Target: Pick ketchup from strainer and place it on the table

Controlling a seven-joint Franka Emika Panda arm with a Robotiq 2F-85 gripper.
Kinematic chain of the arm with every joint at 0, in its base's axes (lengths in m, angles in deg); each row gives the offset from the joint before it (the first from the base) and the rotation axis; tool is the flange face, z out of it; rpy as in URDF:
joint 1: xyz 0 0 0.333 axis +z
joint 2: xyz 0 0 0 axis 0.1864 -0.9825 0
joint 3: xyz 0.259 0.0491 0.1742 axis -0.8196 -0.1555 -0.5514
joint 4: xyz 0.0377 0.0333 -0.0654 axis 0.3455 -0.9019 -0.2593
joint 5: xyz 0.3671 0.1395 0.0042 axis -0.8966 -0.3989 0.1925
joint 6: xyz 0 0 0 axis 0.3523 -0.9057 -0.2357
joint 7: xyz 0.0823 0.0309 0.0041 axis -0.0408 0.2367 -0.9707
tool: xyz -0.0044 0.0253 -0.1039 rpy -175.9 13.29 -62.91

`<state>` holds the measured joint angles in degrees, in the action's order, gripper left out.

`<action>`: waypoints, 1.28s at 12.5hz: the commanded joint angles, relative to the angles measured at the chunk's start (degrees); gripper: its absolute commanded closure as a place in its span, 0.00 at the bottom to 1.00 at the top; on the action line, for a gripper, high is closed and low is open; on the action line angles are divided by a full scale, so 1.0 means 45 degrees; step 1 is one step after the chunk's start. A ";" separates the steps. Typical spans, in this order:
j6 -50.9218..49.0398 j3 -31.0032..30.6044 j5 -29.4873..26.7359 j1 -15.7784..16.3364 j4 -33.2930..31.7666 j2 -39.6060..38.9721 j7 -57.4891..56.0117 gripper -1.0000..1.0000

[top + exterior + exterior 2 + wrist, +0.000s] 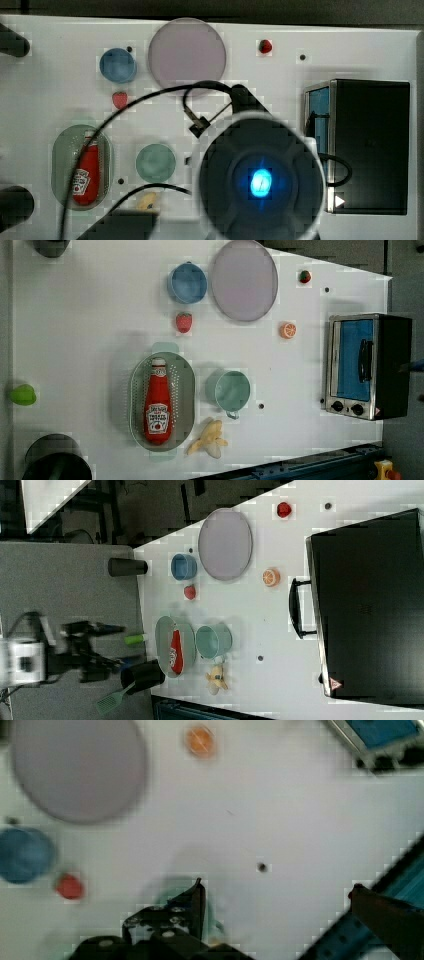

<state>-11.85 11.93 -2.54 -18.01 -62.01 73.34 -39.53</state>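
Observation:
The ketchup [157, 402] is a red squeeze bottle with a white cap and label. It lies flat inside the pale green strainer [137, 390], cap toward the left view's top. The top view shows the bottle [87, 175] in the strainer [60, 160] at its left, and the right view shows the bottle [176, 652] as well. My arm's wrist [260, 180] hangs high over the table [75, 330], well to the top view's right of the strainer. In the wrist view my gripper [277, 892] is open, with nothing between its wide-spread fingers [195, 900], and bare table lies below.
A teal bowl [230, 390] stands beside the strainer, with a banana [210, 437] near it. A blue bowl [187, 282], a purple plate [244, 280], a strawberry [183, 321] and an orange slice [287, 330] lie farther off. A toaster oven [367, 365] stands at the left view's right.

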 commanded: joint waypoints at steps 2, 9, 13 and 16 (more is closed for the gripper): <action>0.0634 -0.1933 -0.0242 0.0582 -0.0040 -0.0942 0.0665 0.00; 0.2880 -0.6083 -0.0223 0.0954 -0.0072 -0.3076 0.0688 0.00; 0.4287 -0.7829 -0.0077 0.1079 -0.0520 -0.4635 0.0688 0.00; 0.5569 -0.8288 0.0603 0.1296 -0.1350 -0.5653 0.0738 0.00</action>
<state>13.18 -26.66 -0.25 -11.08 -66.99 47.67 -38.76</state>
